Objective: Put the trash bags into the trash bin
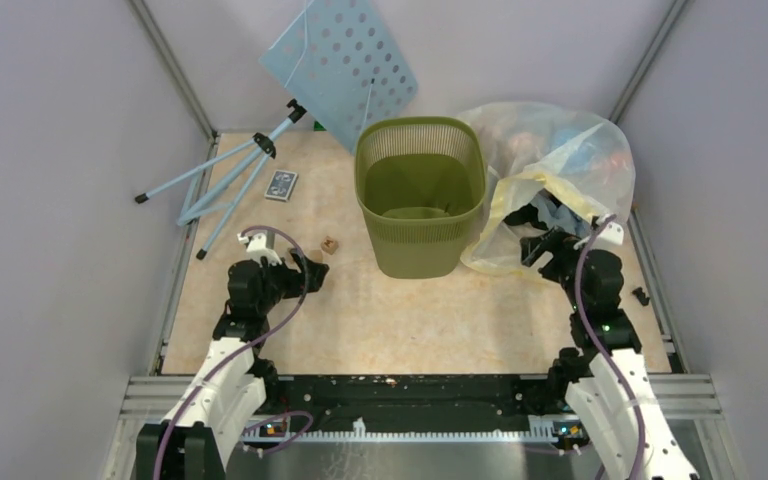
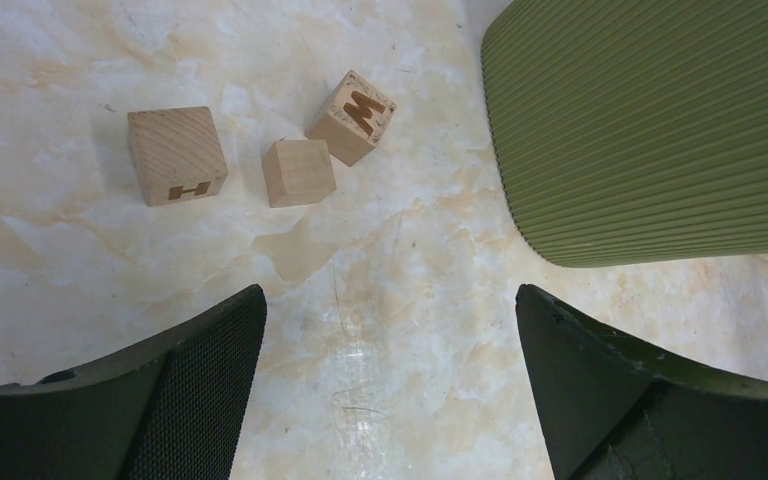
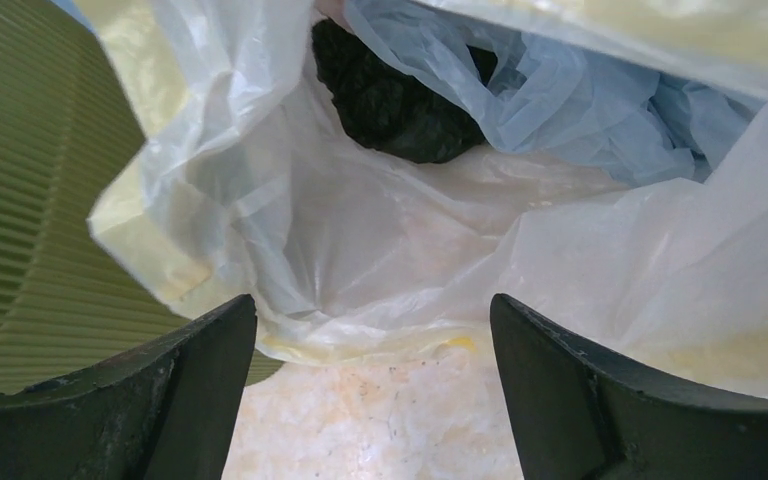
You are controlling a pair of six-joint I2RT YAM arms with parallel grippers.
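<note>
Left pincer (image 2: 390, 300) close-up alone: lettered blocks (image 2: 352, 117)

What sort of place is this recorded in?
Likely a robot lab test cell: grey panel walls on aluminium framing enclose a small tabletop holding a trash bin and wooden letter blocks.

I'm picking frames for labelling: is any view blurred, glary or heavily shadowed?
Top external: sharp, even light, no harsh shadows around the trash bin. Left wrist: wooden blocks crisp, letters legible, soft glare on the table between the jaws. Right wrist: yellowish bag bright, nearly washed out; jaws dark.
</note>
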